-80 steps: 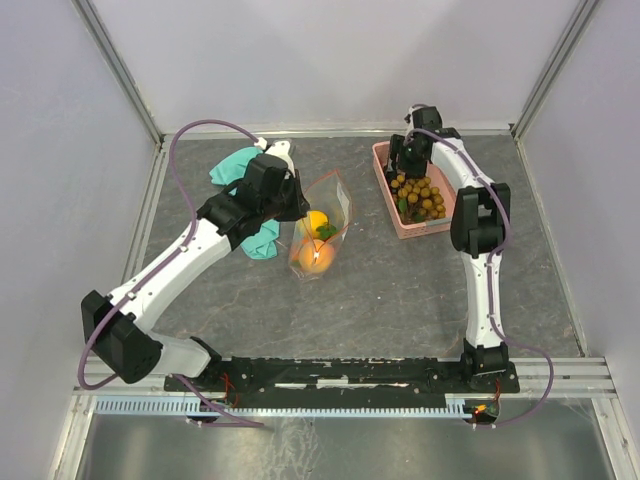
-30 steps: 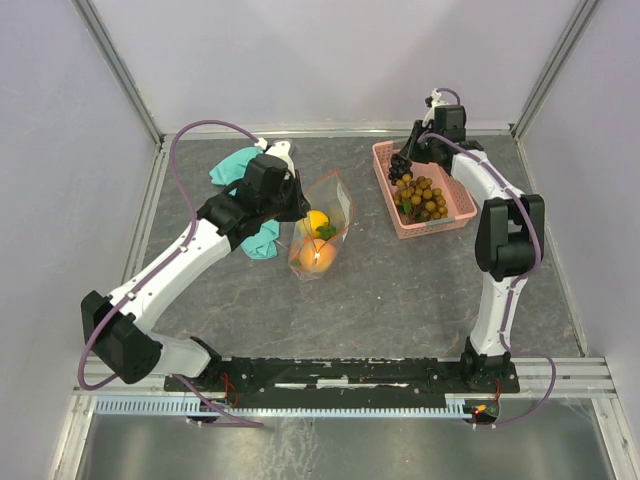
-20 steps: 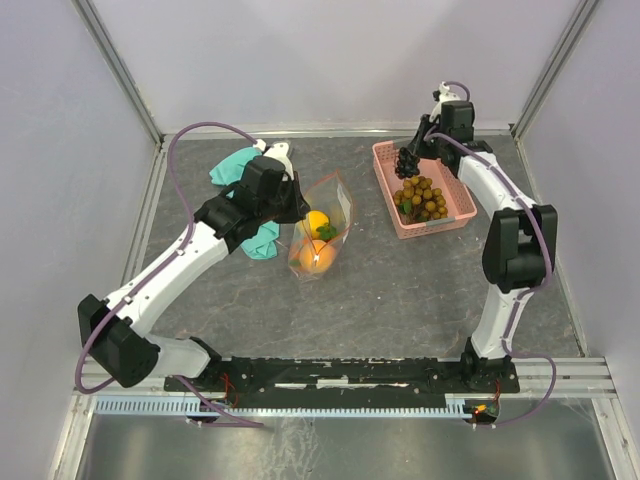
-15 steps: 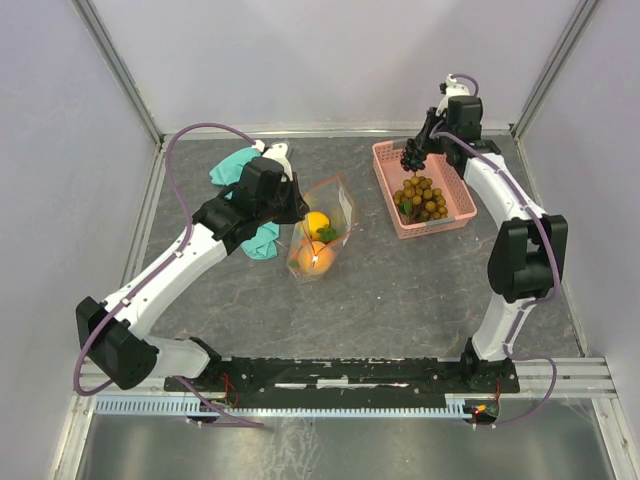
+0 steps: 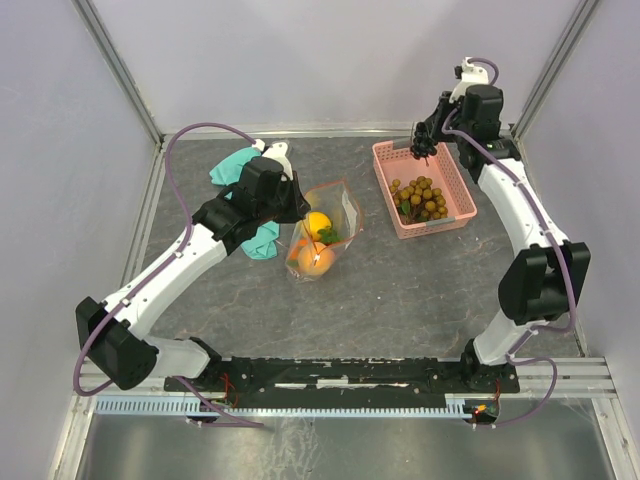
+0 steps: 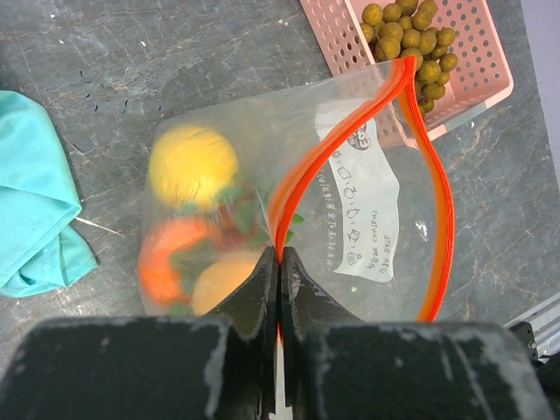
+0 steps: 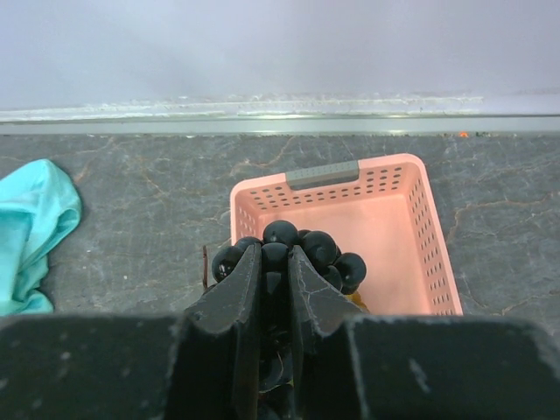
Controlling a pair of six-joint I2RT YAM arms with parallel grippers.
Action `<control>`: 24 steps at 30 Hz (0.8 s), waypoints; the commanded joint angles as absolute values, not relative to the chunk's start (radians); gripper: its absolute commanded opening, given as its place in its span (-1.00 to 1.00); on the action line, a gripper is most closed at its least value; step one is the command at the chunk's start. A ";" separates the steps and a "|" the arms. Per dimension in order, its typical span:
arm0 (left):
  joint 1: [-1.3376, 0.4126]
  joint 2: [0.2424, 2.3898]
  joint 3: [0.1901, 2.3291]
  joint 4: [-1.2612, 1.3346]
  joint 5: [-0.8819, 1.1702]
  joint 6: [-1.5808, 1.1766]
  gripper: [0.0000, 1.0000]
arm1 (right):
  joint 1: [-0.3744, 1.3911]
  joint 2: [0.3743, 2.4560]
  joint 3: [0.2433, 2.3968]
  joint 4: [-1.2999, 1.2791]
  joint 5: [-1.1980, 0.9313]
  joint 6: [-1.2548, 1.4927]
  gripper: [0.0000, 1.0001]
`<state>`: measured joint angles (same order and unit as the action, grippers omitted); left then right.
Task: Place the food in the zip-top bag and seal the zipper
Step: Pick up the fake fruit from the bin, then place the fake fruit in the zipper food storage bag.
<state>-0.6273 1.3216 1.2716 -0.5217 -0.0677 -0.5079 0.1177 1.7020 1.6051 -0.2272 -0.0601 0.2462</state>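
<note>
The clear zip-top bag [image 5: 335, 218] stands at mid-table with its mouth open. A yellow lemon [image 6: 192, 166] and two orange fruits [image 6: 171, 262] lie inside it. My left gripper [image 6: 280, 258] is shut on the red zipper [image 6: 437, 201] at the near side of the mouth, holding it up. My right gripper [image 7: 273, 254] is shut on the dark grape bunch [image 7: 319, 248]. It hangs above the far end of the pink basket [image 7: 385, 175], at the back right in the top view [image 5: 422, 140]. A brownish berry cluster [image 5: 420, 197] lies in the basket.
A teal cloth [image 5: 240, 165] lies crumpled left of the bag, under my left arm. The pink basket [image 5: 430, 228] sits right of the bag. The enclosure's back wall and metal frame stand close behind the right gripper.
My right gripper has lifted the grape bunch out of the basket, rising and moving back to the right. The left gripper has kept hold of the bag's mouth, which stands slightly wider.
</note>
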 commanded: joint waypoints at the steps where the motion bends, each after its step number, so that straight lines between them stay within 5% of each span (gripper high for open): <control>1: -0.621 1.311 1.287 -0.457 -0.049 -0.509 -0.95 | 0.135 1.592 1.610 -0.206 -0.127 0.277 -0.94; 24: -0.621 1.356 1.309 -0.438 -0.029 -0.489 -0.95 | 0.372 1.337 1.529 -0.358 -0.633 0.403 -0.92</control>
<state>-0.6273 1.3514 1.2720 -0.4942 -0.0456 -0.5079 0.3416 1.3777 1.5352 -0.3683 -0.4881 0.3508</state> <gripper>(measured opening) 0.043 0.211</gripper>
